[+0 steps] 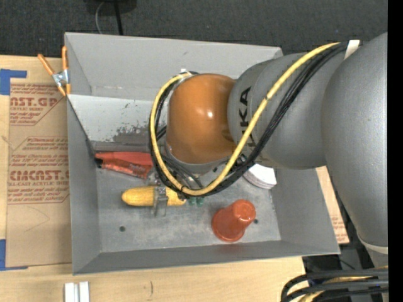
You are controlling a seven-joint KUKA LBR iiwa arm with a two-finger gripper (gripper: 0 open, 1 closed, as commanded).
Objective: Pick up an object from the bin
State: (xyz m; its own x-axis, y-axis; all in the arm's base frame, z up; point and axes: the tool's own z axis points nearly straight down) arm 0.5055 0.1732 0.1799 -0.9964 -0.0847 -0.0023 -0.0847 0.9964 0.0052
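Low in the grey bin (82,219), near the middle of its floor and toward the front. Pincer (161,201) down at the yellow corn-shaped thing (138,197), somewhat right of the middle of its length. Not possible to tell its state, apart or together, clamped on the yellow thing or only beside it: mostly hidden under the orange wrist cover (195,121) and the looped cables (157,124).

Possible troubles from here, as a judgement only:
- Slipping. Rounded and probably smooth, so likely to roll or squirt sideways if caught off its centre, and to drop back when lifted.
- Scraping. Lying flat on the metal floor, so little room underneath; danger of pressing on the floor and not getting round the thing.
- Taking a neighbour along. Red flat thing (126,162) just behind the yellow one, near but apart; easy to nudge or to catch with a small shift backward.
- Snagging. Cables hanging low over the floor, close to the white round thing (263,176), itself half under the arm.
- Little danger for the orange cup-shaped thing (233,221), standing well apart to the right front.

Counted in the bin: one yellow corn-shaped thing, one red flat thing, one orange cup-shaped thing, one white round thing. Four loose things together, none heaped on another as far as visible.
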